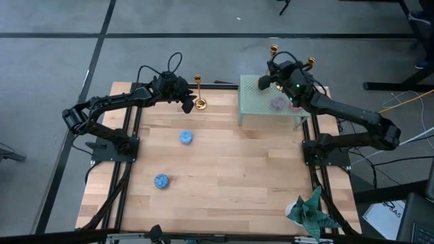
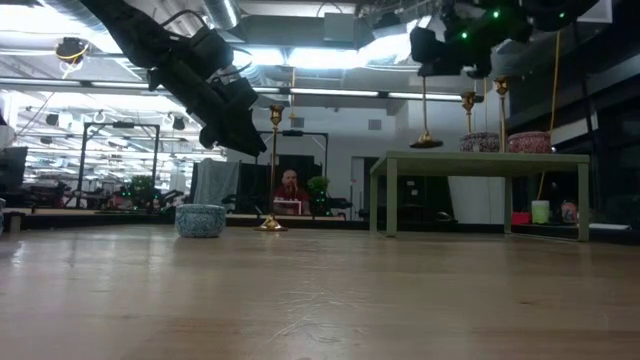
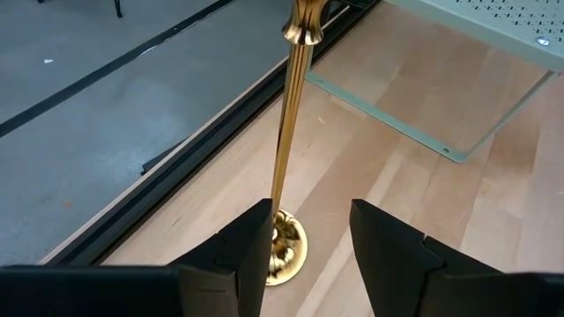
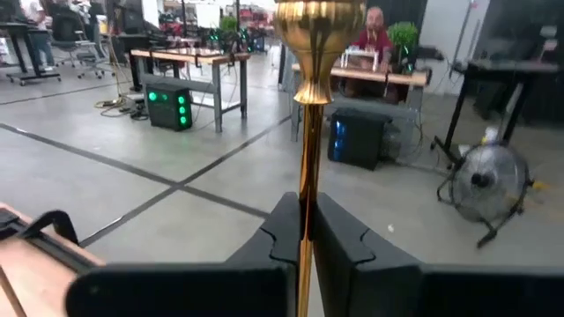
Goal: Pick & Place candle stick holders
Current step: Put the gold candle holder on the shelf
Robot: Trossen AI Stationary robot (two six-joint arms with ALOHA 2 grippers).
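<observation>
Table [image 1: 230,169] of pale wood carried a green stand [image 1: 261,102] at its far edge. Four gold candle stick holders showed: three on or by that stand, one [image 1: 199,95] upright on the wood. Right gripper [image 4: 305,231] was clamped on a stem [image 4: 307,167] above the stand; tilted at release, it might topple. Left gripper [image 3: 307,238] hung spread beside the lone holder and could knock it. Two blue bowls [image 1: 186,137], one green cloth [image 1: 310,210]

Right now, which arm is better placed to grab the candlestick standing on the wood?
Left. Its open claw already faces that candlestick, with the stem just ahead between the fingers. The right claw is over the green stand, shut on another candlestick.
</observation>
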